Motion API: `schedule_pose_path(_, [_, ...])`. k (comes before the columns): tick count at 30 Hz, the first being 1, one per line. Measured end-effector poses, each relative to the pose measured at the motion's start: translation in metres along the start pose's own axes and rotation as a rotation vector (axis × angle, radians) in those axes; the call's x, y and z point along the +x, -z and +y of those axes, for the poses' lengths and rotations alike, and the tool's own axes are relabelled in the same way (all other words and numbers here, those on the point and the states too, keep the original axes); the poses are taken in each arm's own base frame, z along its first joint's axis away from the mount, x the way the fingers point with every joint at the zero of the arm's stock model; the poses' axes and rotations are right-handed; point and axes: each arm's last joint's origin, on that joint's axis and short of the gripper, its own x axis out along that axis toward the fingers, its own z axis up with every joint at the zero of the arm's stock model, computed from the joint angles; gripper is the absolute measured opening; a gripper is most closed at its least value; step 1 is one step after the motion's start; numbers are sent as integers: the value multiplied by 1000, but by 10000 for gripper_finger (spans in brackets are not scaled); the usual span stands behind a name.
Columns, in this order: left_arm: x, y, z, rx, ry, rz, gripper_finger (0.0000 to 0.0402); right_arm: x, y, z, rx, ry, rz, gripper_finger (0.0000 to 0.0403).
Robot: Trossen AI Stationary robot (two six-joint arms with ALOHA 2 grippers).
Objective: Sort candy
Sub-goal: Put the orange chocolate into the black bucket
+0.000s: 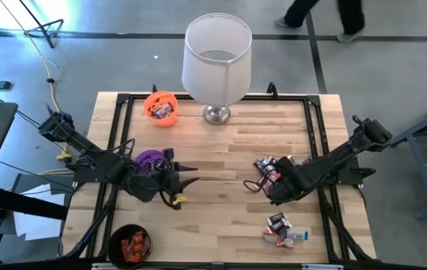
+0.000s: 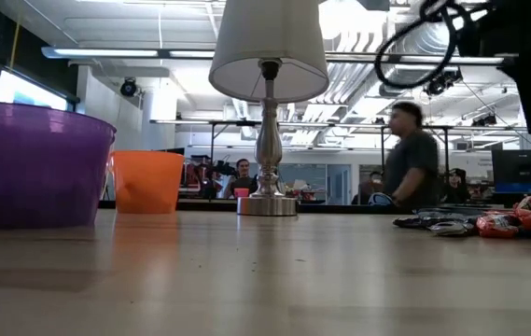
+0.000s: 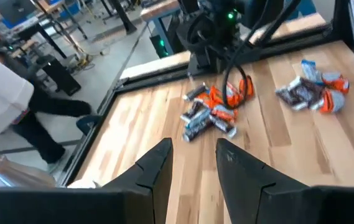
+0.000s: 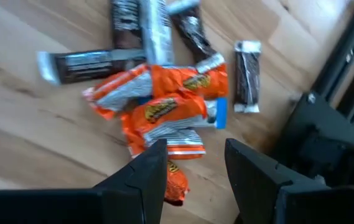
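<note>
The right gripper (image 4: 192, 165) hangs open over a candy (image 4: 164, 106) pile on the table's (image 1: 221, 150) right side, not touching it. The left gripper (image 3: 192, 168) waits open, empty, by the purple cup (image 1: 150, 159).

Illumination is bright and even, supplied by ceiling strip lights (image 2: 134, 53) visible above and behind the lamp (image 2: 267, 103). Shadows on the worktop (image 1: 221, 180) are soft and short around the lamp base. In the low view the worktop surface in front of the lamp is out of focus, and the purple cup (image 2: 34, 165) left of the lamp is soft-edged. Both wrist views are blurred; the candy (image 4: 164, 106) wrappers show mild glare.
</note>
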Motion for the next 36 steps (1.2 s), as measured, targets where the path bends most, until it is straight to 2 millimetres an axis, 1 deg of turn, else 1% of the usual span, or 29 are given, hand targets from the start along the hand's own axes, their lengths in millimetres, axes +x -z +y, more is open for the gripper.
schedule_pose_path(4, [-7,1,7,-8,20,19,110,19,6,-2,122,38,62,154])
schedule_pose_path(7, [-11,3,11,1,38,32,110,32,12,2,127,-2,170,154])
schedule_pose_path(10, [-14,3,13,5,52,35,110,40,17,6,64,-63,268,154])
schedule_pose_path(12, [-14,4,13,12,57,42,110,45,19,7,6,-85,295,154])
schedule_pose_path(15, [-14,4,13,12,57,42,110,50,21,8,-158,-128,324,154])
schedule_pose_path(21, [-11,5,10,-16,57,47,110,55,23,5,-504,-165,319,154])
schedule_pose_path(24, [-11,5,9,-40,56,49,110,61,24,6,-614,-204,310,154])
schedule_pose_path(28, [-11,5,9,-58,57,49,110,70,25,8,-632,-253,293,154])
schedule_pose_path(36, [-11,5,9,-52,57,49,110,98,32,2,-627,-281,288,154])
